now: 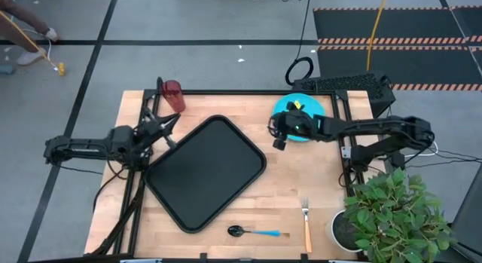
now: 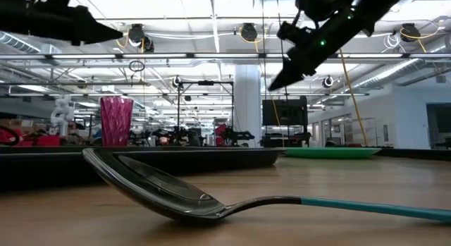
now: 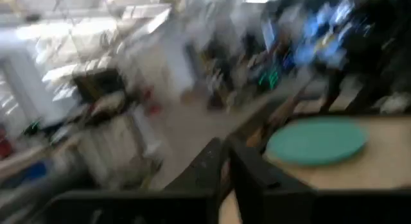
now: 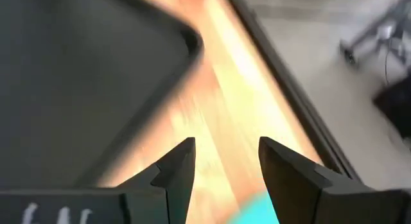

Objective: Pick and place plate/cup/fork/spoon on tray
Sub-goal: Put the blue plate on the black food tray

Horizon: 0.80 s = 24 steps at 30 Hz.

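The black tray lies in the middle of the table. The cyan plate lies flat at the far right, and the red cup stands upright at the far left. The blue-handled spoon and the orange-handled fork lie by the near edge. My right gripper is open and empty, raised above the plate's left edge and pointing toward the tray. My left gripper is shut and empty, raised beside the tray's far left corner.
A potted plant stands at the table's near right corner. A keyboard lies beyond the far edge behind the plate. Bare wood lies between the tray and the fork.
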### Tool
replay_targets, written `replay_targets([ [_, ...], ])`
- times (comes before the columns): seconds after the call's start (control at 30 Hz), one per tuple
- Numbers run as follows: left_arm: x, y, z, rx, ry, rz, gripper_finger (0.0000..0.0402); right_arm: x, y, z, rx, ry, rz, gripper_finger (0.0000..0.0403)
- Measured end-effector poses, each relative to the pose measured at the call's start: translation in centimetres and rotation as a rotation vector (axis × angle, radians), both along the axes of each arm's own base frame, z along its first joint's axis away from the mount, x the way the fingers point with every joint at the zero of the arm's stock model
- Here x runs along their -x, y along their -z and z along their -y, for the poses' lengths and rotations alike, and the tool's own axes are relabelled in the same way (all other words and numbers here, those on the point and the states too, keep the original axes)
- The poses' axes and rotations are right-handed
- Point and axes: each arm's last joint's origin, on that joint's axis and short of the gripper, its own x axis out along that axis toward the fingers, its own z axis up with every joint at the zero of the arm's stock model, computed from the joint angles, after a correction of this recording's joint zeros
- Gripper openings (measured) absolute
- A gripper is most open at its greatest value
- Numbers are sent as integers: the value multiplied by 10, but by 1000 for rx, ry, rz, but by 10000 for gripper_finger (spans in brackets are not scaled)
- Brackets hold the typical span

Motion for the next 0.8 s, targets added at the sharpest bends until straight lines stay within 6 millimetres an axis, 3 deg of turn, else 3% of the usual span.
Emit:
replay_targets([
  [0.2, -26, -12, -3, 97, -111, -176, 31, 18, -1, 13, -74, 93, -213, 167],
  [0.47, -57, -13, -3, 37, -134, -257, 31, 57, 40, 6, -140, 290, -464, 167],
  [0.6, -59, -17, -3, 24, -133, -222, 31, 79, 48, 9, -79, 522, -437, 167],
  [0.8, -59, -24, -3, 7, -132, -161, 31, 104, 34, 15, -244, 689, -281, 167],
])
